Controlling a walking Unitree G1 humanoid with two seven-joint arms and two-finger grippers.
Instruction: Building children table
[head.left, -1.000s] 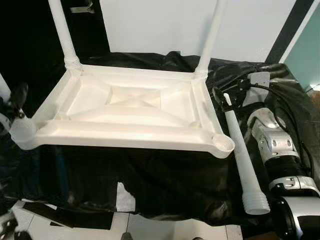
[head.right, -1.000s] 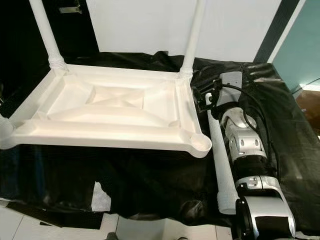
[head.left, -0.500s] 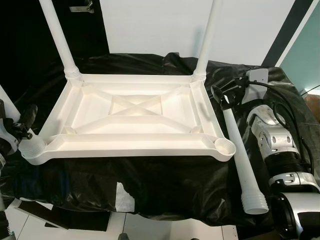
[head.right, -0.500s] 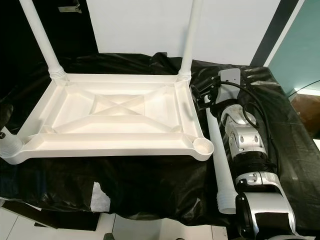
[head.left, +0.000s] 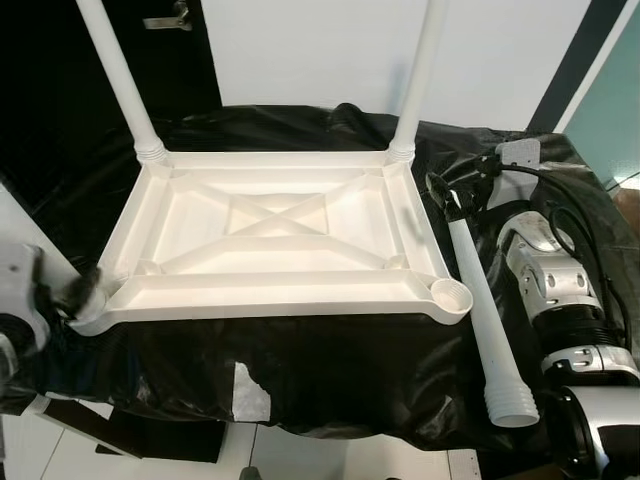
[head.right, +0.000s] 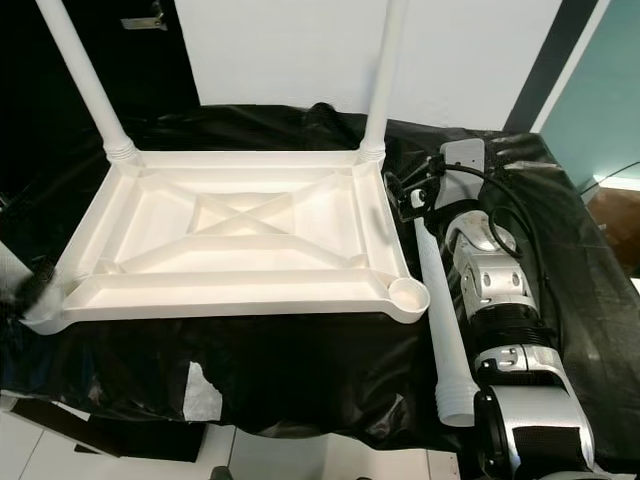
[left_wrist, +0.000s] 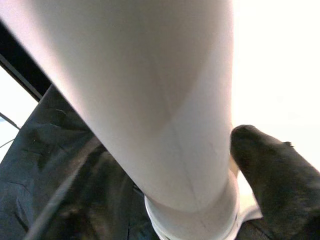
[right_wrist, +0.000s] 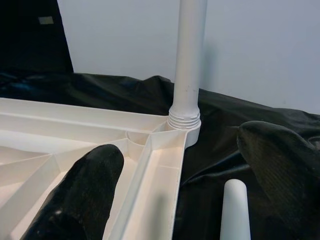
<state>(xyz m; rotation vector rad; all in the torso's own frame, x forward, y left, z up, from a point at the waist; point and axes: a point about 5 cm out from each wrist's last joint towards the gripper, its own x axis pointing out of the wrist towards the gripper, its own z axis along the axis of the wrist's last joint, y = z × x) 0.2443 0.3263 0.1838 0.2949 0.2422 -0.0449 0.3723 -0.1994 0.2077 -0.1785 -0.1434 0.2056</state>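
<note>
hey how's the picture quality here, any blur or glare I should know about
Left eye view: left gripper at the tabletop's near corner is motion-blurred. Left wrist view: the table leg is too close, soft, with blown-out white beside it. Right wrist view: black fingers are out of focus; far leg sharp.

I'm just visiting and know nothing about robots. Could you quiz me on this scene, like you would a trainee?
1. True or false: the table top lies upside down.
2. How many legs stand screwed into its far corners?
3. The tip of the loose leg lies between the open fingers of which gripper?
Key: 1 true; 2 two; 3 the right gripper.
</note>
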